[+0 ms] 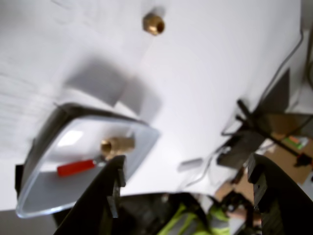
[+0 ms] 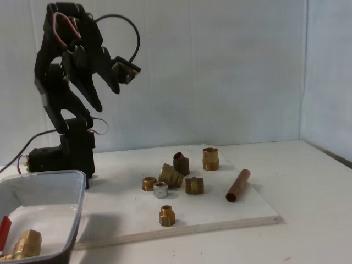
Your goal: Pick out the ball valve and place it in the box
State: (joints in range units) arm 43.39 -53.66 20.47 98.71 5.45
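The brass ball valve with its long red lever handle (image 1: 105, 152) lies inside the shallow translucent grey-white plastic box (image 1: 34, 196), at lower left of the wrist view; in the fixed view the same valve (image 2: 25, 243) rests on the box floor at the bottom left corner, behind the box's thick rounded rim (image 2: 77, 209). The black two-finger gripper (image 1: 188, 181) hangs above and clear of it, jaws part open and holding nothing. By the look of things, the placing is done. The valve appears solid metal, heavy for its size, rigid and smooth; a grip across the flats of the hexagonal body would likely hold better than one on the thin, flat lever. Out on the flat white board (image 2: 220, 212), at the frame's centre, lie a cluster of plain brass threaded fittings (image 2: 176, 179), one more brass fitting (image 2: 167, 215) alone near the front edge, and a copper-brown pipe piece (image 2: 237, 185) to the right. The pale surface (image 2: 319, 220) carries board and box.
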